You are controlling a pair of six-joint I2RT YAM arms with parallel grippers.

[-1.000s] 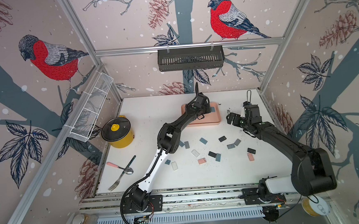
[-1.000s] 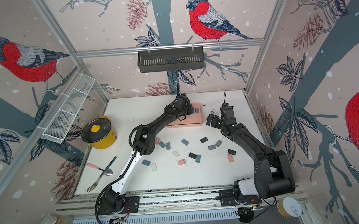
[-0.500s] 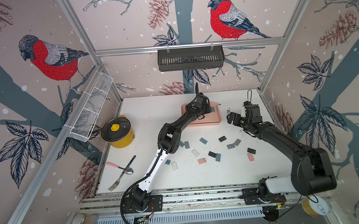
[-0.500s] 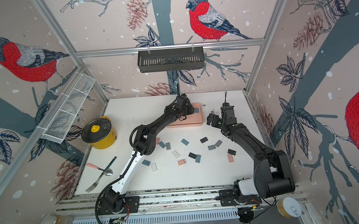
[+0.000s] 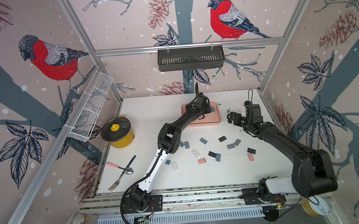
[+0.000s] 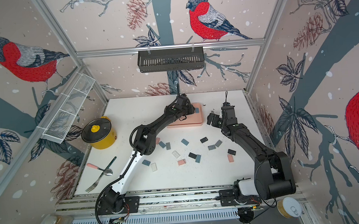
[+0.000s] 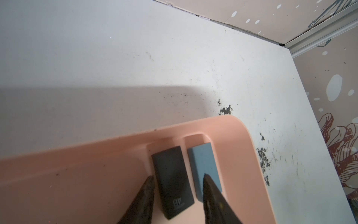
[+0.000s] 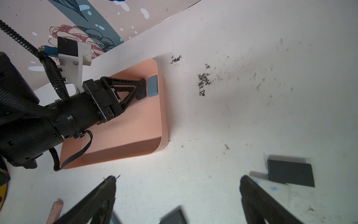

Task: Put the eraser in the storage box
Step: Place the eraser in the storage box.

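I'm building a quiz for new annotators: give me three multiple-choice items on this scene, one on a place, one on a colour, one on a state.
1. Where does the black eraser lie?
A under the fork
B in the storage box, next to the blue eraser
C in the white wire basket

2. What colour is the pot's body?
A yellow
B green
C white

3. How is the right gripper?
A shut on a fork
B shut on a pink eraser
C open, holding nothing

Key:
1 B, the left wrist view shows it on the box floor.
2 A, plain in both top views.
3 C, its jaws stand wide apart, nothing gripped.
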